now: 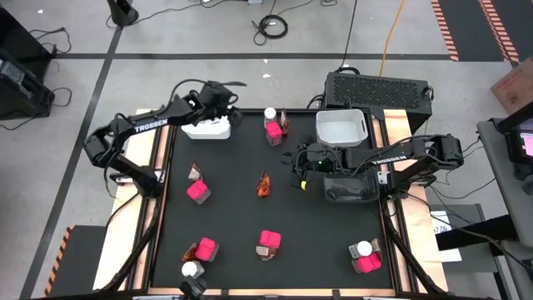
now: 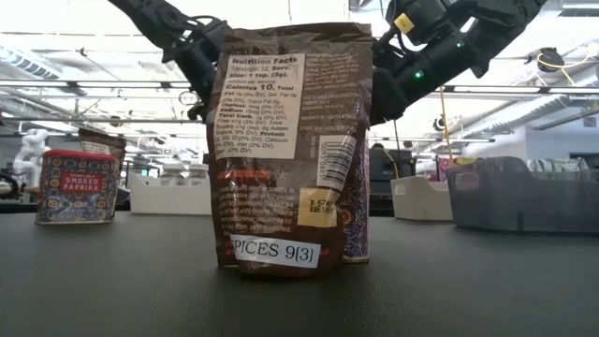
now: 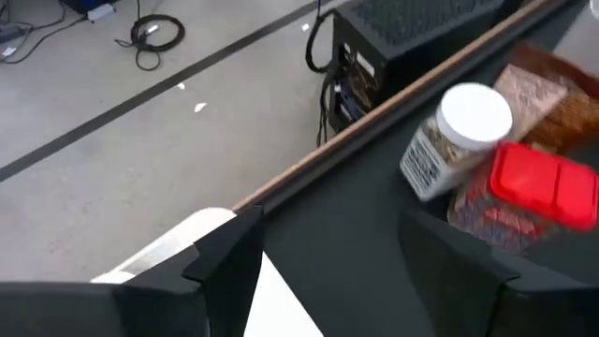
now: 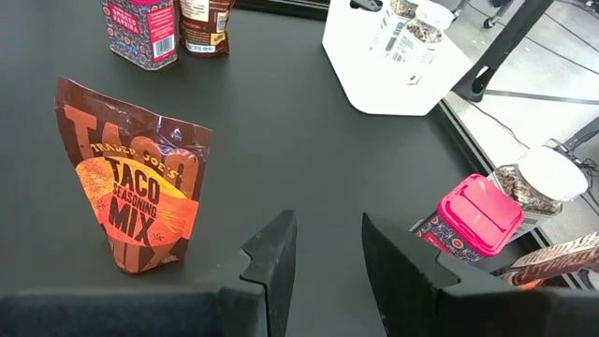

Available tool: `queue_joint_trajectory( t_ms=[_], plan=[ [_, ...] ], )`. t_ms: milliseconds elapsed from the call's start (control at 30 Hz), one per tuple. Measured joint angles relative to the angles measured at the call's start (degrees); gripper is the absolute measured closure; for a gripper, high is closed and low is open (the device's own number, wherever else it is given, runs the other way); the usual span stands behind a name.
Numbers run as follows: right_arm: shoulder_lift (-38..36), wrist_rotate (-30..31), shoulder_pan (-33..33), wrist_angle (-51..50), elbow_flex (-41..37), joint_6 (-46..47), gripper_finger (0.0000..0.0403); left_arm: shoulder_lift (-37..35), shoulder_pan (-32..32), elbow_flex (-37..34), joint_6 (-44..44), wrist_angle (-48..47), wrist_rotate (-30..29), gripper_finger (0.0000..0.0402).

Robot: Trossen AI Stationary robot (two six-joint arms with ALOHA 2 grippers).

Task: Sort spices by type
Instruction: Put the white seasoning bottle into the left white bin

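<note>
Spice-sorting stock on a black tabletop (image 1: 233,208), landmark: the taco sachet (image 1: 264,186) standing near mid-table. High view — left claw (image 1: 218,107) over a white bin (image 1: 208,128) at the far-left corner from the sachet; right claw (image 1: 296,171) just right of the sachet, beside a dark bin (image 1: 348,190), with a white tub (image 1: 342,127) behind that. Spices lie scattered around the sachet: a jar-box-sachet cluster (image 1: 275,125) behind it, a pink box (image 1: 198,191) to its left, another pink box (image 1: 269,242) in front, a further group (image 1: 200,250) at front left, and a jar with box (image 1: 365,257) at front right. Low view — a brown sachet (image 2: 290,140) labelled "PICES 9(3)" fills the centre, a paprika tin (image 2: 79,186) at its left. Left wrist view — fingers (image 3: 229,267) apart, holding nothing; white-capped jar (image 3: 456,136) and red-lidded box (image 3: 529,192) ahead. Right wrist view — fingers (image 4: 271,257) parted with a narrow gap, empty; taco sachet (image 4: 136,187) upright ahead, not touched.
</note>
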Motion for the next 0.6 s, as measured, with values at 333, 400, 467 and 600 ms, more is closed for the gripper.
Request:
queue_joint_trajectory(
  t_ms=[333,400,467,600],
  plan=[
    [0.0,0.0,0.0,0.4,0.0,-0.1,0.0283,0.0,-2.0,0.0,1.0,-11.5,-5.1,0.0269],
    [0.0,0.0,0.0,0.4,0.0,-0.1,0.0283,0.0,-2.0,0.0,1.0,-12.9,-5.2,0.0306],
    [0.0,0.0,0.0,0.4,0.0,-0.1,0.0283,0.0,-2.0,0.0,1.2,-14.3,-5.2,0.0343],
    [0.0,0.0,0.0,0.4,0.0,-0.1,0.0283,0.0,-1.9,-0.6,2.0,-14.9,-9.1,0.0394]
  ],
)
